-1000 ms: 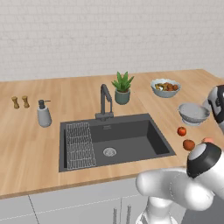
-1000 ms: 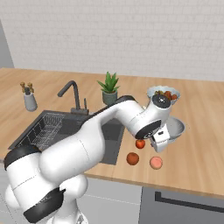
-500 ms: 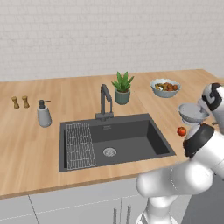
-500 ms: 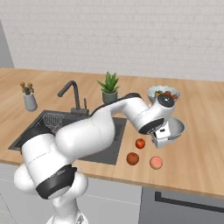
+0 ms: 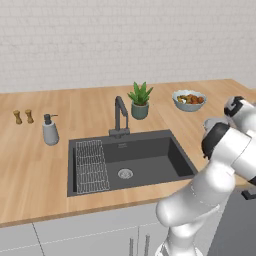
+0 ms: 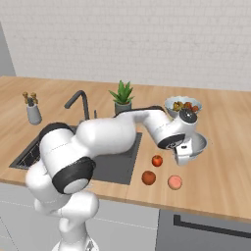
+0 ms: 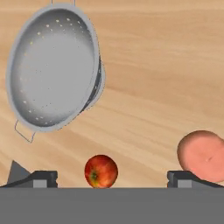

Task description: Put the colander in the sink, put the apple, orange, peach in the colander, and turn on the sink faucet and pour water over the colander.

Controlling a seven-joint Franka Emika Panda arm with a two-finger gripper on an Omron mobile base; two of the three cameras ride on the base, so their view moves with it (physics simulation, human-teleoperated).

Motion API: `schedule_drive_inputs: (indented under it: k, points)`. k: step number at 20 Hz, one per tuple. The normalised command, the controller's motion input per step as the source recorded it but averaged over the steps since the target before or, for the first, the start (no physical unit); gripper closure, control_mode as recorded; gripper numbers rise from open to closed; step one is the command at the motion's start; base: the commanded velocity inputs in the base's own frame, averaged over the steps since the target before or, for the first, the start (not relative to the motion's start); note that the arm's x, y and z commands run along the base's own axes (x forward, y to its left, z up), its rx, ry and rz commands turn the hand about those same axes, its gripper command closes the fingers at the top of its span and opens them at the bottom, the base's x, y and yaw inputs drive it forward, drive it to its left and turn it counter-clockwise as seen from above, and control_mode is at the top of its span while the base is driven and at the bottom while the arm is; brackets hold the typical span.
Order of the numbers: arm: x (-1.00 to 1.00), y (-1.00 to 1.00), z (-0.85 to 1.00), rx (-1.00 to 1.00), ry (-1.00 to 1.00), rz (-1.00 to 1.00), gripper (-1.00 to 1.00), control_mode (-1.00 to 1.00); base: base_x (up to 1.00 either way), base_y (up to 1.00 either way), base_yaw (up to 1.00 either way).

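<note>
Nothing is done yet: the colander [image 7: 52,70] sits on the bench [image 7: 166,65] upper left in the hand view, apple [image 7: 101,171] and peach [image 7: 202,155] below. The sink [image 5: 145,160] holds no colander. The hand [image 7: 111,177] hovers open.

Arm: reaches farther right over counter [image 6: 225,147] than a second ago, hand still beside colander [image 6: 196,145] instead of above it.
Gripper [image 6: 182,156]: still over apple [image 6: 157,160], not at colander's near rim; jaws unchanged, wide apart.
Left base view: elbow now covers apple and most of colander [image 5: 214,122], both visible a second ago.
Fruit, colander, sink: no displacement.
</note>
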Motion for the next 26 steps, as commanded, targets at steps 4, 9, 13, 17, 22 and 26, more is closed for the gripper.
schedule_drive_inputs:
  k: [4, 9, 13, 17, 22, 26]
  points:
    - [0.34, -0.38, -0.31, 0.04, 0.02, -0.10, -1.00, -1.00, 0.00, 0.00, 0.00]
    - [0.35, -0.37, -0.23, 0.06, 0.00, -0.07, -1.00, -1.00, 0.00, 0.00, 0.00]
    - [0.39, -0.30, -0.09, 0.10, 0.00, 0.00, -1.00, -1.00, 0.00, 0.00, 0.00]
    - [0.39, -0.24, -0.13, 0.08, 0.00, 0.00, -1.00, -1.00, 0.00, 0.00, 0.00]
    - [0.41, -0.18, -0.24, 0.01, 0.00, 0.00, -1.00, -1.00, 0.00, 0.00, 0.00]
    - [0.41, -0.06, -0.26, 0.00, 0.00, -0.01, -1.00, -1.00, 0.00, 0.00, 0.00]
